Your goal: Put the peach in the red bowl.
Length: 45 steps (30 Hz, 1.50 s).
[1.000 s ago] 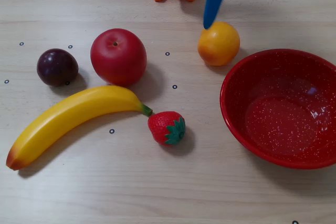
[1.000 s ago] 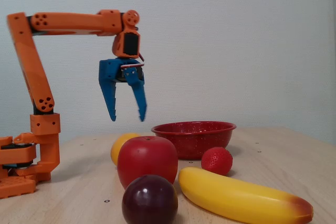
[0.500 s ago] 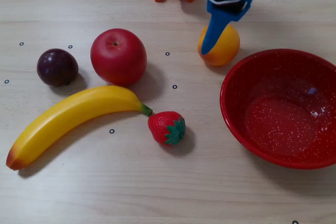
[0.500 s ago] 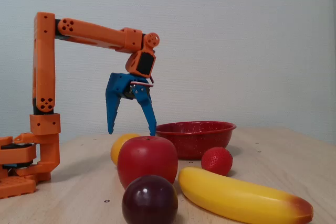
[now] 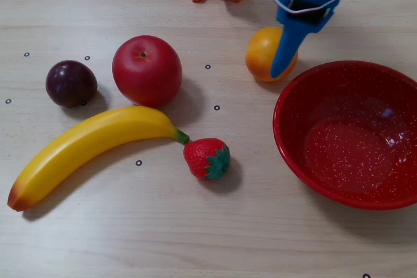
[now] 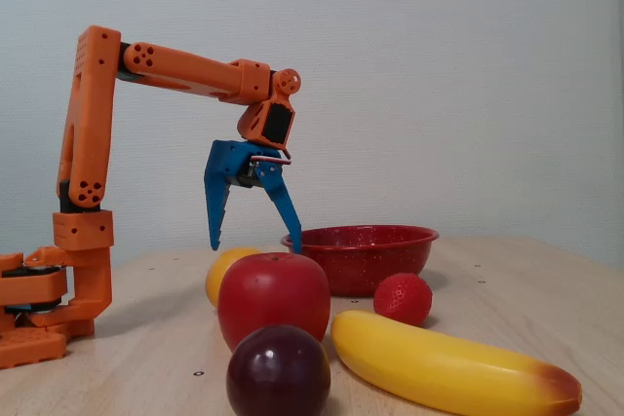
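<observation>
The smooth round yellow-orange peach (image 5: 266, 53) sits on the pale wooden desk (image 5: 208, 226), just left of the glossy red speckled bowl's (image 5: 293, 154) far rim in the overhead view. Being round, it has no long axis and points no particular way. The blue two-fingered claw (image 6: 255, 245) hangs spread above and off to its back right, one finger over its right side, the other hidden under the claw's body; the coming move is judged a short drop with a shift to the left.

Orange arm extended fwd, blue end effector (image 6: 254, 244) pointing down (jaws spread wide)
</observation>
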{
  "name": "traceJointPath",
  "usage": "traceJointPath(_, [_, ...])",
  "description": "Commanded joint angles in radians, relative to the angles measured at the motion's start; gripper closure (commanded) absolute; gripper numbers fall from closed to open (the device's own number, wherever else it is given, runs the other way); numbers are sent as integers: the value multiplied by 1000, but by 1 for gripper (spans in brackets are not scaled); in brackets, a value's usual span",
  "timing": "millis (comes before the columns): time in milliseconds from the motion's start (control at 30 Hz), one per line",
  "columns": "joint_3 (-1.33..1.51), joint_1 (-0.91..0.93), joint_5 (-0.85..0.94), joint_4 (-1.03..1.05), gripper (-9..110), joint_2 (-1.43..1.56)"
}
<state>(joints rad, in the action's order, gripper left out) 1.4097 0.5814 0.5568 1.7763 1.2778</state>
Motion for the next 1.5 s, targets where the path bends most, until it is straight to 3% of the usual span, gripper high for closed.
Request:
traceJointPath(0, [-80,31,37,0,54,18])
traceJointPath(533, [46,-57,-2,-167,54,-75])
traceJointPath(1467, [110,-144,-49,-169,54,-60])
